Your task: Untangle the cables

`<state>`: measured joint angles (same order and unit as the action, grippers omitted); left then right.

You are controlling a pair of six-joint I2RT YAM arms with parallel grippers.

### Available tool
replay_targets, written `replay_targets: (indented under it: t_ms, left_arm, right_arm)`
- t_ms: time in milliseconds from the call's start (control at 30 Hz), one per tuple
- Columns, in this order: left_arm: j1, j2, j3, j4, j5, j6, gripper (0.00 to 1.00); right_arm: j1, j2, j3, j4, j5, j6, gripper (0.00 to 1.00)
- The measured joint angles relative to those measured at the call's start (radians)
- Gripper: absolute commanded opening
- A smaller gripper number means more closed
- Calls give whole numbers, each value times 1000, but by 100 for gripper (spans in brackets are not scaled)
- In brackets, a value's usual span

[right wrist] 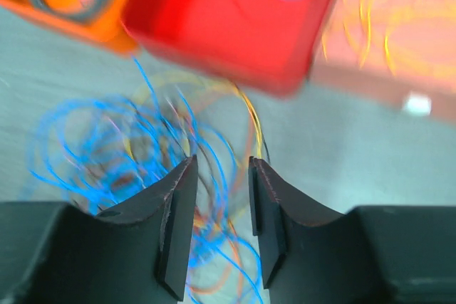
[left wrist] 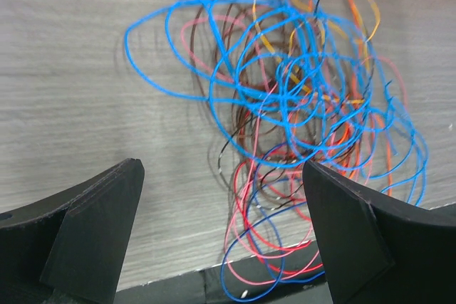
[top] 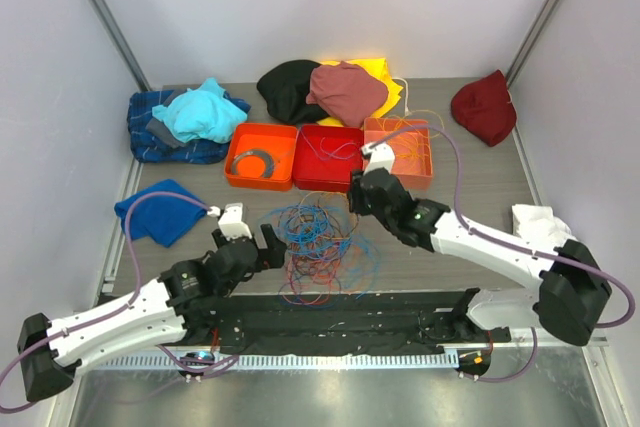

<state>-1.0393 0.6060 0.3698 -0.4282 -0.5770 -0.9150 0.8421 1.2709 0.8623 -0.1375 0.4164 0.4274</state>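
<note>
Your left gripper [left wrist: 222, 176] sits low over the counter [left wrist: 71, 69], its two black fingers [left wrist: 92, 233] wide apart, one at each lower corner of the view. Just past them lie the cables [left wrist: 299, 97]. Blue loops are on top, orange and yellow strands are toward the far side, and red, pink and dark strands are nearer you. A few loops spill over the black strip [left wrist: 185, 286] on the counter's near edge.
</note>
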Motion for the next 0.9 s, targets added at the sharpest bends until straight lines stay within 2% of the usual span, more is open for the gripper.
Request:
replay_targets:
  t_ms: [200,433,567,767,800,900]
  left_arm:
    - [0,14,52,10,-34,29,100]
    - [0,82,57,29,-27,30,100]
    - [0,100,57,29,-13,21,100]
    - [0,62,57,27,-5,4,100]
    - [0,47,57,27,-5,2,100]
    - [0,34,57,27,-5,2,100]
  right_arm:
    - [21,-79,-199,-17,-13,63,40]
    - [59,-93,-253,28,-55,95,41]
    - [60,-32,-249,93,-65,96,40]
    - [59,142,-242,158,-88,95,39]
    - [59,161,-240,162,-90,95,38]
    - [59,204,-222,173,-91,92,21]
